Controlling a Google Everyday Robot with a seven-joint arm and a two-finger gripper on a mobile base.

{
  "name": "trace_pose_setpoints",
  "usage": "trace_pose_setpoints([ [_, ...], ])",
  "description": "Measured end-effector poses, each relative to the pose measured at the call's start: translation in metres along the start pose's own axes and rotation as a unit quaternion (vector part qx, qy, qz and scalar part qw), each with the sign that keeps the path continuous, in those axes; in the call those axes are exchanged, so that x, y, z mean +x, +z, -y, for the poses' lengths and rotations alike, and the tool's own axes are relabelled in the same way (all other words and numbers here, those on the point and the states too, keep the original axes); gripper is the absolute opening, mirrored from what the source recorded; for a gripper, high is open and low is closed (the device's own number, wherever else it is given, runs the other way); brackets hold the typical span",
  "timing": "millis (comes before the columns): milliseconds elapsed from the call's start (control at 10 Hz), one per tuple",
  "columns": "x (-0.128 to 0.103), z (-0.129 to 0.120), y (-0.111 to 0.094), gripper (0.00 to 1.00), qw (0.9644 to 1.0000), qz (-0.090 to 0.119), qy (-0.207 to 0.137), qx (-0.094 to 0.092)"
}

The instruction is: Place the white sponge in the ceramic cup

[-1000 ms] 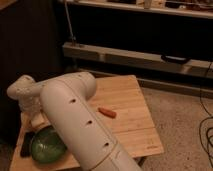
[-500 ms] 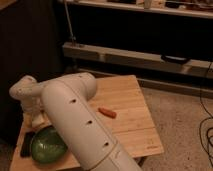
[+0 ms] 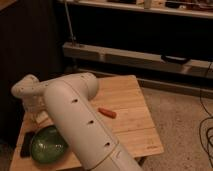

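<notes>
My white arm (image 3: 75,115) reaches across the wooden table (image 3: 130,100) to its left side. The gripper (image 3: 34,111) hangs below the wrist joint at the table's left edge, just above and behind the green bowl (image 3: 47,145). A small pale flat piece (image 3: 43,119) shows right beside the gripper; it may be the white sponge, but I cannot tell whether it is held. The ceramic cup is not visible; the arm hides much of the left half of the table.
A small orange object (image 3: 107,112) lies near the table's middle. A dark flat object (image 3: 26,144) lies at the left of the bowl. A low dark shelf unit (image 3: 140,55) stands behind the table. Cables (image 3: 206,130) lie on the floor at right.
The wrist and gripper have shifted slightly to the right over the table's left side. Nothing else has moved.
</notes>
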Motion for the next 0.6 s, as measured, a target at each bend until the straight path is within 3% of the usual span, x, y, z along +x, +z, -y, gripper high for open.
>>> trace_pose_setpoints([
  [100, 0.0001, -0.0007, -0.0007, 0.01, 1.0000, -0.001, 0.000, 0.000],
  [600, 0.0008, -0.0034, -0.0025, 0.00, 1.0000, -0.001, -0.002, -0.001],
])
